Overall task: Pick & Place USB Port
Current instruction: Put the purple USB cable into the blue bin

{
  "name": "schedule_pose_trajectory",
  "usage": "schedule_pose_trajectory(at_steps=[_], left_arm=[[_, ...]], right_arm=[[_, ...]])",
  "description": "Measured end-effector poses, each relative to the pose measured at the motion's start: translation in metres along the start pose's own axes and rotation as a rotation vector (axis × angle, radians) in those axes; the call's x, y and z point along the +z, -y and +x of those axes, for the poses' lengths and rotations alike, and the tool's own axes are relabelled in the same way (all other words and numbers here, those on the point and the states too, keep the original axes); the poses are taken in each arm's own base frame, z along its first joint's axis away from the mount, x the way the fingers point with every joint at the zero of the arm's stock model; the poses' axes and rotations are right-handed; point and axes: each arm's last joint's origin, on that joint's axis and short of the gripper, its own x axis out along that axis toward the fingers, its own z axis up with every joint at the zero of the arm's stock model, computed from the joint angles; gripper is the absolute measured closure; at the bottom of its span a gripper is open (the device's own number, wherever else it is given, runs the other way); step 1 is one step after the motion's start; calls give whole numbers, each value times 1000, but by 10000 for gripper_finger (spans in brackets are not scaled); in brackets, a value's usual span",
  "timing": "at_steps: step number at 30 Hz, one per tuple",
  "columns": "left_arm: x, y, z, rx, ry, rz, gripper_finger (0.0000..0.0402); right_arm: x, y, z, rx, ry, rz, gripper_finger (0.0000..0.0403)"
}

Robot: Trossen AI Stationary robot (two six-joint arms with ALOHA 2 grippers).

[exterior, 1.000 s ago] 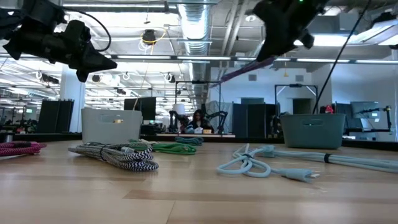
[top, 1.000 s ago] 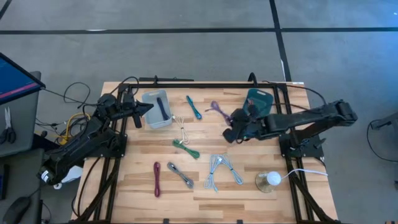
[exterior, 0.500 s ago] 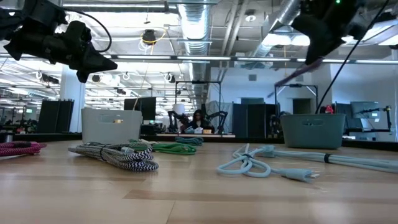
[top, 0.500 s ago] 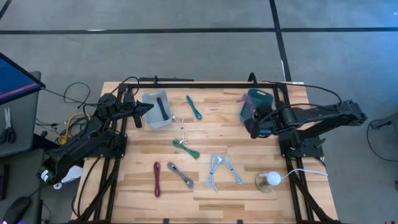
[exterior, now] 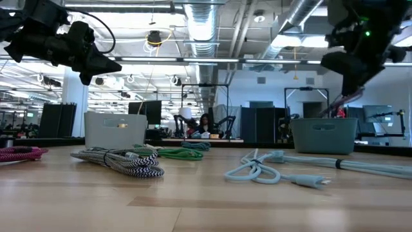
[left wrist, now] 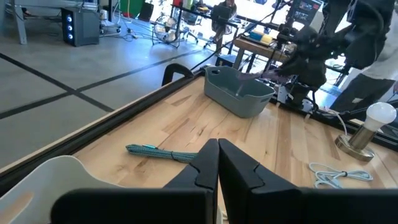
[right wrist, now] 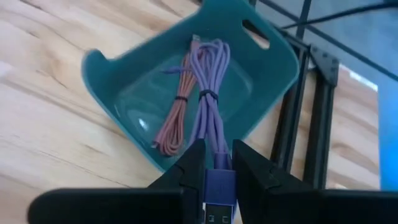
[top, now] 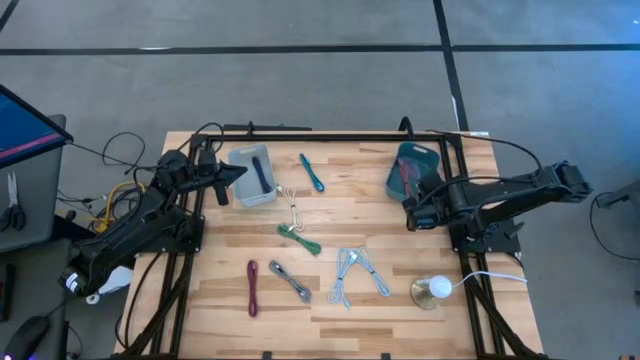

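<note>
- Light wooden table carries scattered coiled cables: teal cable near the far edge, white cable and green cable mid-table, magenta cable, black-and-white braided cable and pale blue cable toward the near edge.
- Small round-based lamp with a white bulb sits at the near right, well apart from the bins.
- Pale grey plastic bin on the far left holds a dark cable; the left gripper hangs just beside it, fingers pressed together, holding nothing.
- In the low view the braided cable and pale blue cable lie in the foreground; only the purple cable hangs between the right gripper and the teal plastic bin.
- Teal plastic bin stands at the far right corner, next to the black frame rail.
- An orange-pink coiled cable already lies inside the teal bin.
- Right gripper hovers above the near side of the teal bin.
- Its fingers are nearly closed, pinching the USB plug end of the purple coiled USB cable.
- The purple cable hangs from that grip down over the bin's interior, beside the orange-pink one; can't tell whether its far end touches the bin floor.
</note>
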Motion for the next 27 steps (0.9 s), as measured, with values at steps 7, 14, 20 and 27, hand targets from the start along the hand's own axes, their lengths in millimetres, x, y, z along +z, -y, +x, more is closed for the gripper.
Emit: schedule_pose_trajectory(at_steps=[7,14,20,27], left_arm=[[0,0,0,0,4,2,392],[1,0,0,-1,6,3,392],[1,0,0,0,6,3,392],[1,0,0,0,6,3,392]], right_arm=[[-6,3,17,42,22,28,356],[6,3,37,56,31,12,356],[12,6,57,85,-38,3,356],[16,8,63,94,-57,10,356]])
